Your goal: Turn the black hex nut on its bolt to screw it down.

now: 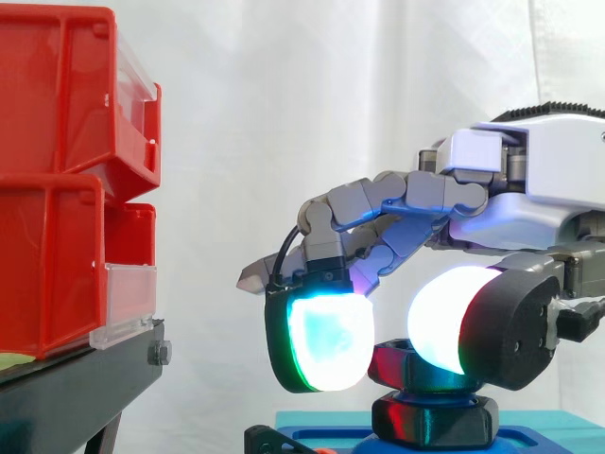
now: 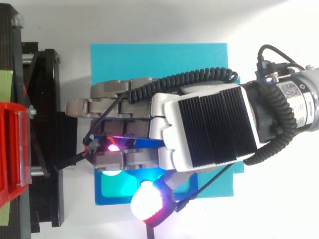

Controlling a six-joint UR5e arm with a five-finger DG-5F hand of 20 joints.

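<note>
1. The hand [image 1: 548,170] reached in from the right, level with the work. One finger curled down, and its cyan-green pad [image 1: 321,345] faced the white thumb pad [image 1: 449,326].
2. The black hex nut [image 1: 395,364] sat between those two pads, below and ahead of the palm. Both pads appeared to touch it, one on each side. I judged the hand pinched on the nut, with the other fingers stretched out above it.
3. The bolt [image 1: 427,386] stood upright, so its long axis ran vertically. A wider black hex piece [image 1: 435,421] sat under the nut, on a blue base [image 1: 321,437].
4. The base rested on a teal mat [image 2: 159,59] on the white surface [image 2: 279,209].
5. Key relation: the pinch line ran crosswise to the bolt axis. I judged that any turn must go round that vertical axis, with the pads kept level on the nut's sides.
6. The red bins [image 1: 57,104] on the black stand [image 1: 76,388] stood well apart, to the left.
7. Writing: a label on the wrist [image 2: 299,102] carried print too small to make out.
</note>
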